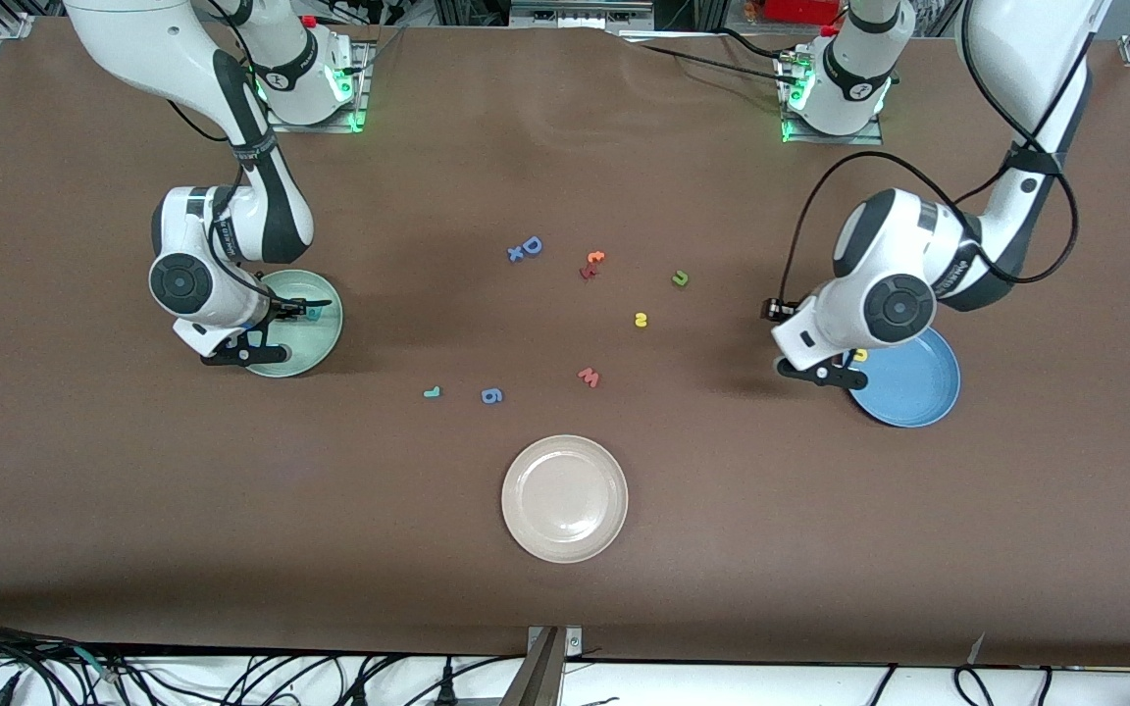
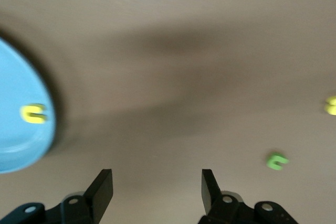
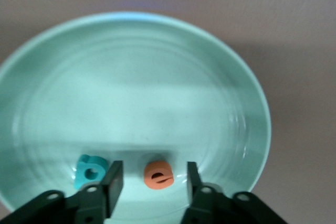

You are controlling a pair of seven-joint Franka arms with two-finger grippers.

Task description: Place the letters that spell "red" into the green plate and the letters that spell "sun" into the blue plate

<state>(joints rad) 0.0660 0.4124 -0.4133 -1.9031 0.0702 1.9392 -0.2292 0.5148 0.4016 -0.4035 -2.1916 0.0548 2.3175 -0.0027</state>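
- Right wrist view: right end effector (image 3: 150, 182) stood open, empty, over the green plate (image 3: 226, 77); orange "e" (image 3: 158, 175) and teal "d" (image 3: 90, 170) lay in it.
- Left end effector (image 2: 157, 190) was open, empty; yellow "u" (image 2: 33, 113) lay in the blue plate (image 2: 16, 145).
- Teal "r" (image 1: 432, 393), yellow "s" (image 1: 641, 320), green "n" (image 1: 681, 279) remained on the counter (image 1: 231, 549).

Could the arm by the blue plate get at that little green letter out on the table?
Probably yes. The olive-green "n" lies alone on bare table, toward the left arm's end. The left end effector stands open and empty beside the blue plate, nothing between them.

A robotics lab: two robot arms (image 1: 231, 118) bolted on a brown table (image 1: 565, 588), many cables (image 1: 231, 677) along its edge.
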